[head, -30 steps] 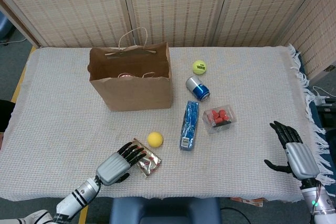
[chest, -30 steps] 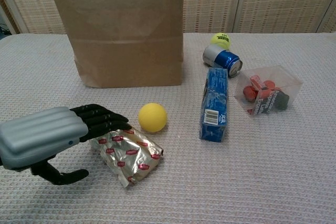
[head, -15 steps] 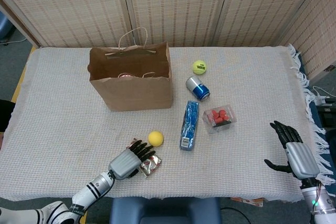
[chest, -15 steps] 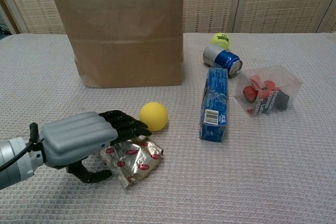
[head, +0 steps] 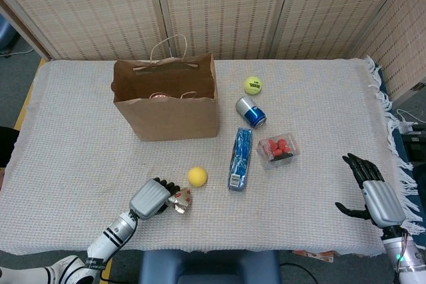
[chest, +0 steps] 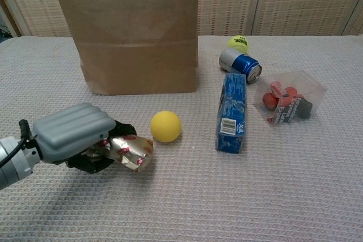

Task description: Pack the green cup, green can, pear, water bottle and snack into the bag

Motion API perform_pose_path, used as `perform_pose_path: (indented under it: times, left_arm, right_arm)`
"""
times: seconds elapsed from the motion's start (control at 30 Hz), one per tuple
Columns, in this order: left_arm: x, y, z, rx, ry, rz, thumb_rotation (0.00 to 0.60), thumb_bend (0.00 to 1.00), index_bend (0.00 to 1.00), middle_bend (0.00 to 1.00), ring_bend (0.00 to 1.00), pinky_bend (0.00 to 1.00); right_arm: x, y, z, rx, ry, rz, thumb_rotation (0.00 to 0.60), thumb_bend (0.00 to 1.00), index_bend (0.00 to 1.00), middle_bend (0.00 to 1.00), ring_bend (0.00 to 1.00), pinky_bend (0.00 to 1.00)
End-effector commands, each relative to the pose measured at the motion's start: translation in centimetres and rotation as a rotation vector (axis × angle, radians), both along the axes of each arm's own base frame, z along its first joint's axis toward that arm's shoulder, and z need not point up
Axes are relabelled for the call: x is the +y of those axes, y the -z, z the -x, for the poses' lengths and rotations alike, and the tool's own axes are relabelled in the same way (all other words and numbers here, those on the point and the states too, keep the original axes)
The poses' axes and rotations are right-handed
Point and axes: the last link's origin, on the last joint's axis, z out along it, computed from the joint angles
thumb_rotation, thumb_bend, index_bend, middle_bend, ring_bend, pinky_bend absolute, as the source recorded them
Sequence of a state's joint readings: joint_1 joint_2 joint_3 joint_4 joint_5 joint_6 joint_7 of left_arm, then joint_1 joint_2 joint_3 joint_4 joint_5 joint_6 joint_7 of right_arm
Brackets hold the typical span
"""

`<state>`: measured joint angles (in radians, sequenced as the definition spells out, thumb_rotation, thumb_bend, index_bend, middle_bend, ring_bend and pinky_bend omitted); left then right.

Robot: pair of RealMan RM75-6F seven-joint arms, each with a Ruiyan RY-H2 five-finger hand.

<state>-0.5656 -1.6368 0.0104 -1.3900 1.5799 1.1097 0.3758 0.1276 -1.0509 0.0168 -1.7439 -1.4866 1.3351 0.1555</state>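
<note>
My left hand (head: 152,198) (chest: 76,138) grips the shiny snack packet (head: 179,200) (chest: 131,151) near the table's front edge, fingers curled around it; the packet's red-printed end sticks out to the right. The brown paper bag (head: 168,106) (chest: 135,32) stands upright at the back left, open at the top, with something pinkish inside. My right hand (head: 374,193) hovers open above the table's right front edge, holding nothing. No green cup, green can, pear or water bottle shows on the table.
A yellow ball (head: 197,176) (chest: 165,126) lies just right of the snack. A blue box (head: 239,158) (chest: 232,112), a blue can (head: 251,112) (chest: 240,64) on its side, a tennis ball (head: 252,85) (chest: 238,42) and a clear tub of red items (head: 277,149) (chest: 290,103) lie right of the bag.
My left hand went from lying flat over the snack to closing its fingers around it, drawing the packet slightly left. The right hand has not moved.
</note>
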Motion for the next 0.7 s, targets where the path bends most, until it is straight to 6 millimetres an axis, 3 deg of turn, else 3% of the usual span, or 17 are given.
perform_pose_path:
  times: [0.03,0.3,0.5,0.7]
  left_arm:
    - [1.6,-3.5,0.3,-0.097,-0.058,-0.133,0.6,0.62,0.68,0.63,0.58,0.68]
    - [5.9,-11.6,-0.4,-0.439,-0.288,-0.448,0.6,0.63,0.68,0.63,0.58,0.67]
    - [9.6,-18.3,-1.2,-0.543,-0.347,-0.688,0.6,0.63,0.68,0.63,0.58,0.67]
    - [11.8,-21.1,-4.4,-0.726,-0.396,-0.647,0.6,0.63,0.68,0.62,0.58,0.66]
  right_arm:
    - [0.0,0.0,0.0,0.0,0.001,-0.002,0.6,0.07,0.0,0.0,0.0,0.0]
    - [0.0,0.0,0.0,-0.001,0.001,0.003,0.6,0.07,0.0,0.0,0.0,0.0]
    - [0.0,0.0,0.0,-0.002,-0.001,0.003,0.6,0.07,0.0,0.0,0.0,0.0]
    - [0.0,0.1,0.0,0.001,-0.001,0.001,0.6,0.07,0.0,0.0,0.0,0.0]
